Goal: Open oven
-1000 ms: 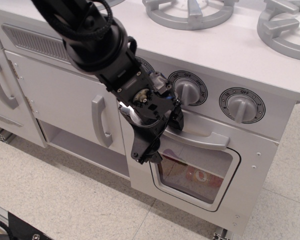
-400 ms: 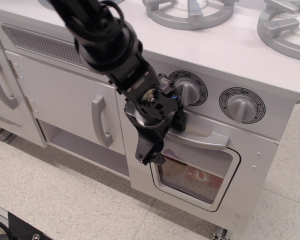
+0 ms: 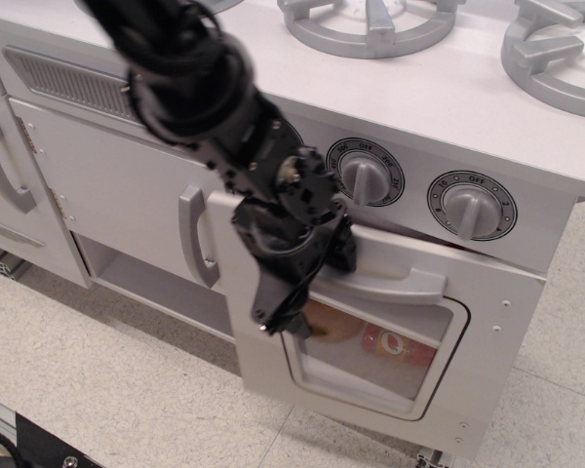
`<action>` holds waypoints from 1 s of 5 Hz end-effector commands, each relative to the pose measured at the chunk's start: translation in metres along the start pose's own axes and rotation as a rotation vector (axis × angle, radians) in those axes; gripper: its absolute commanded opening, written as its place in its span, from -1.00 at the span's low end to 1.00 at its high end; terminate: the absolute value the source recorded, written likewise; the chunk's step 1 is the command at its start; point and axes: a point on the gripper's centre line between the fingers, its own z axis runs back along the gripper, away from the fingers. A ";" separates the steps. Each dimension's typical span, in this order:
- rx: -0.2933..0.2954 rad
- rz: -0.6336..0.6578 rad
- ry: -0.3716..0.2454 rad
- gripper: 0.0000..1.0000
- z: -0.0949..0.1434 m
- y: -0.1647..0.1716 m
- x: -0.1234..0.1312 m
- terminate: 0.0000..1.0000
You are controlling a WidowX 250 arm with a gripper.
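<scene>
While the oven (image 3: 390, 341) door is standing ajar, we are noting the gripper (image 3: 322, 263) open at the grey handle (image 3: 395, 283); full opening is pending.

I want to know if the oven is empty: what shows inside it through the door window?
Through the oven door window, something red with a pale mark and a tan shape show. The gripper covers the window's left edge; the cavity's remainder is partly hidden.

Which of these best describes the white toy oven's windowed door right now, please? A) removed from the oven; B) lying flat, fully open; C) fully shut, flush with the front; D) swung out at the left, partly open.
D: the white toy oven's windowed door swings out at its left edge, with the black pincer at the left end of the wide grey handle.
</scene>
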 end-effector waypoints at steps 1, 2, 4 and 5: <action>0.028 -0.049 -0.093 1.00 0.064 0.030 0.017 -1.00; 0.097 -0.130 -0.152 1.00 0.091 0.024 0.014 -1.00; 0.169 -0.455 -0.152 1.00 0.096 -0.008 0.043 -1.00; 0.188 -0.525 -0.102 1.00 0.089 -0.024 0.063 -1.00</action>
